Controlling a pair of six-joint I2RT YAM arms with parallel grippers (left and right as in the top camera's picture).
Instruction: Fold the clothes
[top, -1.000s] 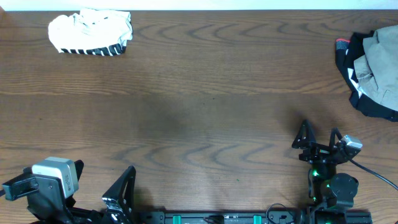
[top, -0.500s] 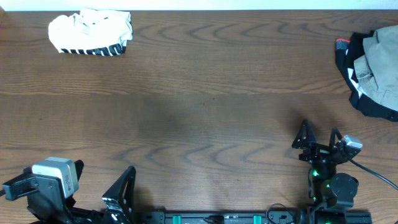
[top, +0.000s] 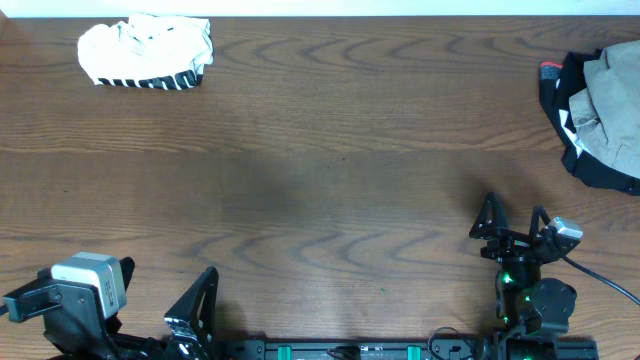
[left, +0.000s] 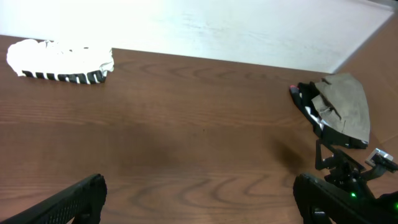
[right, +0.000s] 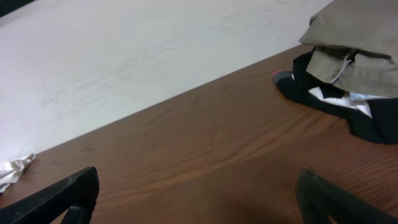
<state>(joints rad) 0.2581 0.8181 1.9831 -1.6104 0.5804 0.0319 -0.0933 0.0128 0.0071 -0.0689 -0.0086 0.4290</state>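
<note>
Both fingers of my left gripper stand wide apart with nothing between them, high over the near left edge of the table. The right gripper is the same, fingers spread and empty, parked near the front on the right. The folded clothes, a small white bundle showing black stripes, lie at the far left corner, well apart from both arms. A loose heap of dark and tan cloth sits at the far right edge, partly out of the overhead view. I judge the main risk to be at that heap. It lies so near the edge that a reach from the right arm could shove it off the table, or the fingers could pinch several layers at once and drag everything in a tangle. A careless sweep by the left arm could also undo the finished bundle. Compared with a second ago, nothing has moved: both arms and both piles sit exactly as they did.
</note>
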